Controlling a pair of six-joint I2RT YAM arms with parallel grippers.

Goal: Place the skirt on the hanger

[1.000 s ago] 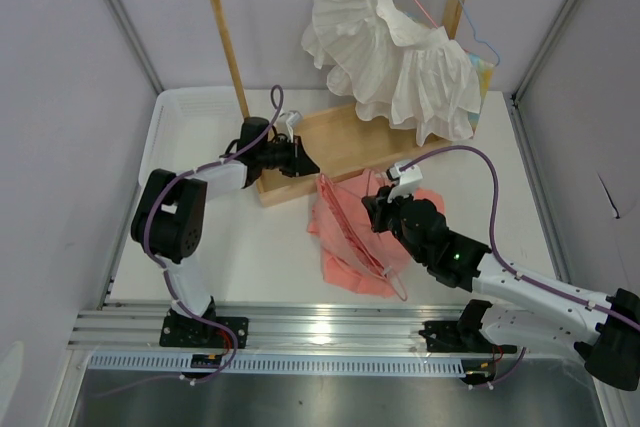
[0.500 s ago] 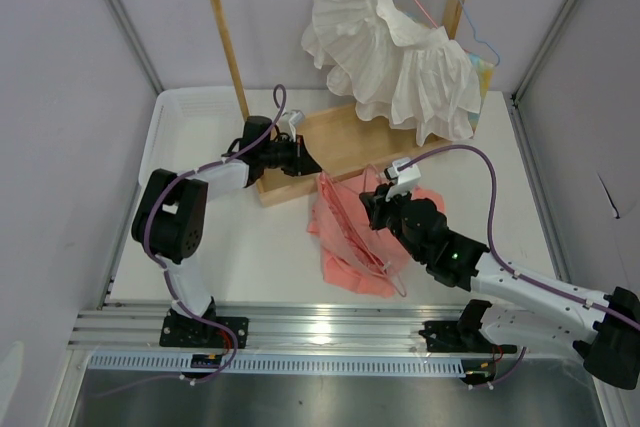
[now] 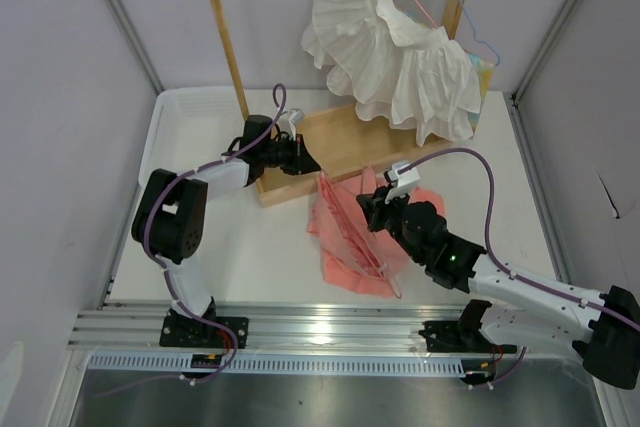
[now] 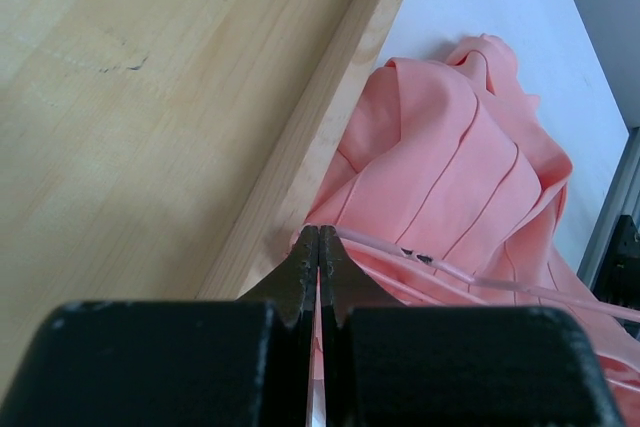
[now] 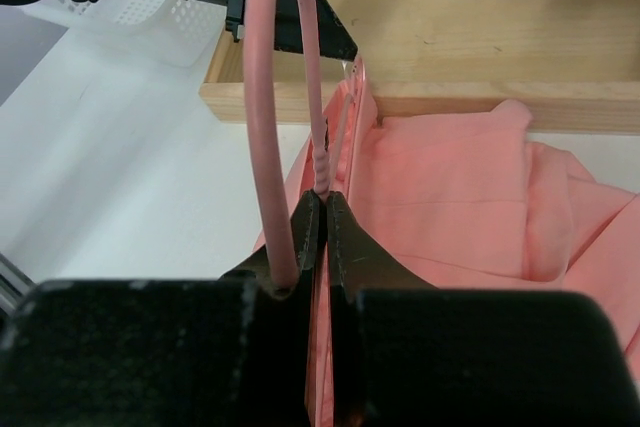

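The salmon-pink skirt (image 3: pixel 345 247) lies crumpled on the white table just in front of the wooden rack base. The pale-pink hanger (image 5: pixel 262 97) lies in and over it. My right gripper (image 3: pixel 368 205) is shut on the hanger's twisted neck, and the hook curves up past its left finger in the right wrist view. My left gripper (image 3: pixel 312 167) is shut on the skirt's edge at the base's front rim. In the left wrist view the hanger's wire (image 4: pixel 474 280) runs rightwards from the shut tips (image 4: pixel 318 232) over the skirt (image 4: pixel 450 167).
A wooden rack stands at the back on a flat base (image 3: pixel 340 142). A white ruffled garment (image 3: pixel 400 57) and a light-blue hanger (image 3: pixel 482 45) hang from its right end. A white basket (image 3: pixel 190 112) sits at the back left. A metal rail runs along the near edge.
My right gripper has shifted slightly left with the hanger, and the hook end has moved a little. My left gripper has kept its hold and place.
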